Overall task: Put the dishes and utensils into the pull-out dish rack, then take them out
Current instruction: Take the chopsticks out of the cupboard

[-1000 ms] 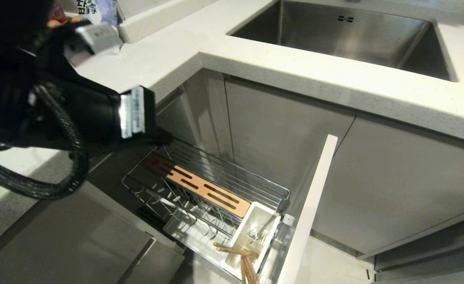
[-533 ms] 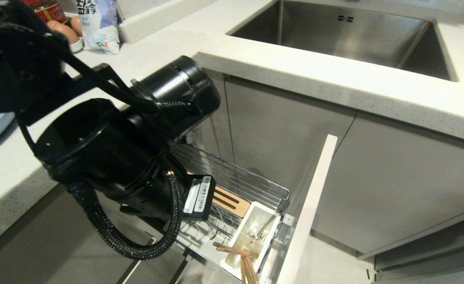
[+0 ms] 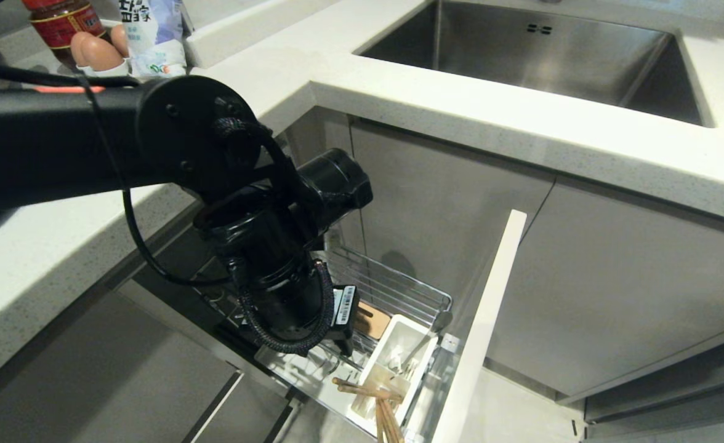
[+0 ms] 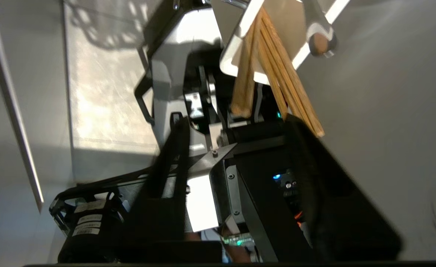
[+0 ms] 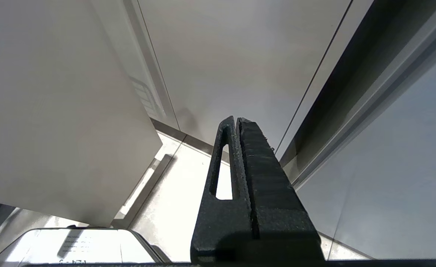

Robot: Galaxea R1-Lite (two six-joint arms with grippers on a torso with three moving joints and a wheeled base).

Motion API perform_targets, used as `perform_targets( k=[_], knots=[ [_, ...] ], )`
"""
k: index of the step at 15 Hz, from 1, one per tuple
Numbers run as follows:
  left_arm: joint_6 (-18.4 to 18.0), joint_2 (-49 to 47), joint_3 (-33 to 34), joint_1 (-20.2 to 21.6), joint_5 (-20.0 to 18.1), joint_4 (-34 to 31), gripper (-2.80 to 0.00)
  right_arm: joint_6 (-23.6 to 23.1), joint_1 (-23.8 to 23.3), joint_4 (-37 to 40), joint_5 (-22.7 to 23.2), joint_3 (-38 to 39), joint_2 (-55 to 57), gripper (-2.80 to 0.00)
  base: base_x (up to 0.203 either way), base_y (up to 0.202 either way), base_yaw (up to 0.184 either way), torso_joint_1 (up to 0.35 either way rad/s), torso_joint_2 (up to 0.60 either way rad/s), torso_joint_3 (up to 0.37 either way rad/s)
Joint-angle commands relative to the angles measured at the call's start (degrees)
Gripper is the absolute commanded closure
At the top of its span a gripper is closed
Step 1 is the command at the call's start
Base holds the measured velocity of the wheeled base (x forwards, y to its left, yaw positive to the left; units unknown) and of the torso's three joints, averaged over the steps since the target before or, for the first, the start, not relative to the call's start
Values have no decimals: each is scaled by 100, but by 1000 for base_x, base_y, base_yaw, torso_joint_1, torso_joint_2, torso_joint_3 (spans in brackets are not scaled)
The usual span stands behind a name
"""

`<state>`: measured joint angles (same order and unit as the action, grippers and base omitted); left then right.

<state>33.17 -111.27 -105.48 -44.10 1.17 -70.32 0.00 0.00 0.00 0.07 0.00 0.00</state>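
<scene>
1. Chopsticks [image 3: 371,400] stand bundled in the white utensil caddy [image 3: 399,354] at the front end of the pull-out dish rack [image 3: 393,289], seen from the head camera; their long axis leans out toward the camera, past the caddy's rim. The left arm [image 3: 276,246] reaches down over the rack from the table [image 3: 473,117], its wrist just behind the caddy, so the sticks lie ahead of and below it. Its tool is mostly hidden behind the wrist here, with one finger showing below. No plate or bowl shows in the rack.

2. From the left wrist camera, the chopsticks [image 4: 273,70] fan out of the caddy [image 4: 240,44] just beyond the left tool [image 4: 236,163], whose dark fingers [image 4: 177,155] stand apart with nothing between them. The sticks' free ends point back toward the tool, nearly touching one finger.

3. From the right wrist camera, the right tool [image 5: 238,122] hangs parked beside the grey cabinet fronts [image 5: 240,55], fingers pressed together and empty. The left arm is plainly nearer; a grasp likely needs it to close across the bundle.
</scene>
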Motion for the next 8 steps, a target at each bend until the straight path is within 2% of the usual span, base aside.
perform_targets(
  k=[1,3,5,8],
  knots=[
    [-119,-419,-109,229,-346,-59,-280,0,0,0,1,0,0,0,0,0,0,0,0,0],
    [-387,-730,-347,438,-877,-315,-280,0,0,0,1,0,0,0,0,0,0,0,0,0],
    [-636,-1028,-542,567,-1219,-618,-280,0,0,0,1,0,0,0,0,0,0,0,0,0],
    [-1019,-1277,-553,638,-1259,-970,-280,0,0,0,1,0,0,0,0,0,0,0,0,0]
  ],
)
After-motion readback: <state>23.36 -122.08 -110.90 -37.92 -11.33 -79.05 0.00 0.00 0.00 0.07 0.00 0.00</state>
